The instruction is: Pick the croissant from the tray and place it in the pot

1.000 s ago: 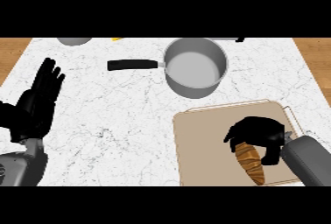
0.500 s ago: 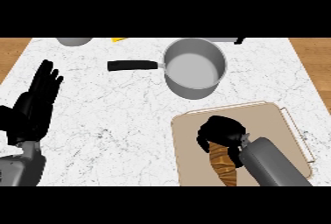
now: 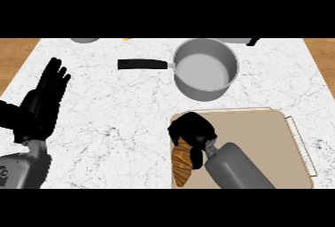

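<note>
A golden-brown croissant (image 3: 182,166) shows at the left side of the beige tray (image 3: 268,142), its upper end hidden under my right hand (image 3: 192,129). The right hand's fingers curl round that end of the croissant. A grey pot (image 3: 205,68) with a black handle (image 3: 144,64) stands beyond the tray, toward the counter's far side, with nothing visible inside it. My left hand (image 3: 40,106) rests open at the left edge, fingers up.
A grey object (image 3: 85,40) and a small yellow thing (image 3: 127,39) show at the far edge of the white marble counter. Another grey item with a black part (image 3: 243,41) lies behind the pot. Wooden surface borders the counter on both sides.
My right hand has moved left across the tray, carrying the croissant with it from the tray's right part to its left edge. The left hand has stayed put.
</note>
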You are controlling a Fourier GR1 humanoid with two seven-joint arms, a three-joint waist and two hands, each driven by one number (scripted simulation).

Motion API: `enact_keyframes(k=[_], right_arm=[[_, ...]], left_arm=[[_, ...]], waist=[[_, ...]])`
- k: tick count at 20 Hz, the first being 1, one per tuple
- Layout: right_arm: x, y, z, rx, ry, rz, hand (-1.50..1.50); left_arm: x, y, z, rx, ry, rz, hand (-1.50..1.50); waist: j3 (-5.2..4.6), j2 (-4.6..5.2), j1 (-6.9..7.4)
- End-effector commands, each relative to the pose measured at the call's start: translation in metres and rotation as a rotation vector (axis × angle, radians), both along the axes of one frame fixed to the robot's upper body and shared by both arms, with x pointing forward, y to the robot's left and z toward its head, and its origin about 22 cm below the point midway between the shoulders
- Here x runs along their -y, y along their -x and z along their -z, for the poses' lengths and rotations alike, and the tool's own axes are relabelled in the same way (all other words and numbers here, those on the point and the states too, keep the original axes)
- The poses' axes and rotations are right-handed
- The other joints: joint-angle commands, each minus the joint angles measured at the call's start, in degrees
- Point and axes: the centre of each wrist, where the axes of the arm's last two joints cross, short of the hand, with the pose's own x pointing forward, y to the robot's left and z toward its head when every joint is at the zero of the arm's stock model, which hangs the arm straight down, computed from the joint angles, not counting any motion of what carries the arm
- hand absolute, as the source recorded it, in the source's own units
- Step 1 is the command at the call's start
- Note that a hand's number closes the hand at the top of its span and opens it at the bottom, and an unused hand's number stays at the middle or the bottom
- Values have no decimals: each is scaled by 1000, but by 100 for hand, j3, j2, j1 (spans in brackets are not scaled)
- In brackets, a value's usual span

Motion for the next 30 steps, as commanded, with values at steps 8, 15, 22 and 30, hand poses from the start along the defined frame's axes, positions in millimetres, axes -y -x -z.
enact_keyframes(k=[8, 15, 22, 30], right_arm=[[-46, 14, -85, 359, -423, 495, 150], [-89, 26, -128, 570, -564, 715, 150], [-125, 10, -171, 625, -554, 881, 150], [-111, -31, -146, 585, -623, 963, 150]], left_arm=[[9, -5, 5, -27, 7, 30, 0], [10, -12, -8, 21, -23, 34, 0], [9, -15, -1, 12, -7, 26, 0], [-2, -10, -7, -3, -12, 21, 0]], waist=[[50, -36, 189], [26, -12, 218], [25, 54, 148], [37, 98, 81]])
